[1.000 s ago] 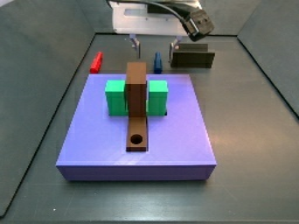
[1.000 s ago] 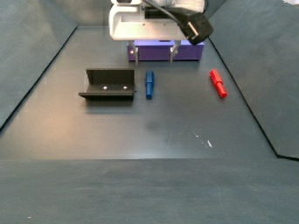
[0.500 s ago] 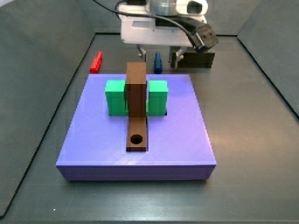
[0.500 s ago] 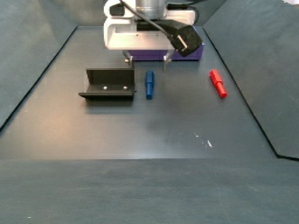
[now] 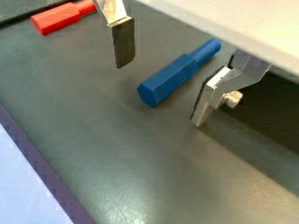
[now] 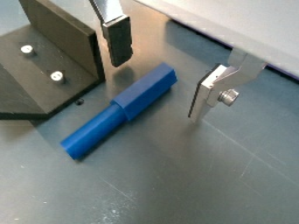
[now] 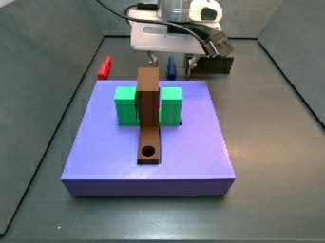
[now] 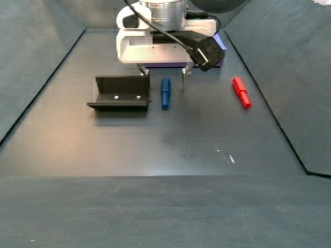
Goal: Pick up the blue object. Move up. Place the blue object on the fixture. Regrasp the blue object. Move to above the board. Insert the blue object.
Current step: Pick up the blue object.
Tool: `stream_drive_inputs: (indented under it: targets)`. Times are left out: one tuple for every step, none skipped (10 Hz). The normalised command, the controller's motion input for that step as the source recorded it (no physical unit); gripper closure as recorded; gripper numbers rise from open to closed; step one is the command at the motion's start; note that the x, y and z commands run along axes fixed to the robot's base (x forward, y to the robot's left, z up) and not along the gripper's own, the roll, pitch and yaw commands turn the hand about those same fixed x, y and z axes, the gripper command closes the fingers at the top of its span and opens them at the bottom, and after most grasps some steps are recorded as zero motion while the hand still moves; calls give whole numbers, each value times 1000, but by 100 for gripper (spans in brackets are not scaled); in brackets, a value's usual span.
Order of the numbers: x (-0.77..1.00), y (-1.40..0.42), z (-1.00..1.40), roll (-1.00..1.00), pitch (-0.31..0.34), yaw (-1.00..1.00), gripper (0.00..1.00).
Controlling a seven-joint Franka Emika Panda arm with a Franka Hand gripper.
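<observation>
While the tool (image 6: 160, 72) hangs low over the blue object (image 6: 121, 113) with its jaws spread wide and nothing gripped between them, the pick is not yet made, and most of the risk lies in how the fingers (image 5: 121, 41) come down. In both wrist views the peg lies flat on the dark floor, and the two silver plates stand on either side of its one end, not its middle. If the jaws close that far off centre, I judge the peg could pivot or tip as it lifts, which would spoil the later placing on the fixture (image 8: 118, 94). The fixture stands just beside the peg, and in a wrist view one finger (image 6: 115, 37) sits close against its dark wall; a small drift that way could knock the fixture or catch its edge. A descent that is too shallow would pinch only the rounded top of the peg and squeeze it out sideways; one too deep would drive the fingertips into the floor. The red peg (image 8: 241, 92) lies well apart, so a mistaken grasp looks unlikely. The board (image 7: 154, 135) stands beyond the tool, well clear of this step.
</observation>
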Motion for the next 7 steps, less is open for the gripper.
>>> stream_drive_inputs:
  targets:
    - [46,0,-91,0,-34,0,0]
    - [0,0,0,0,-11,0,0]
    - [-14,0,0,0,-7,0,0]
    - [-3,0,0,0,0,0,0]
    - [0,0,0,0,0,0,100]
    - [0,0,0,0,0,0,100]
    - [0,0,0,0,0,0,100]
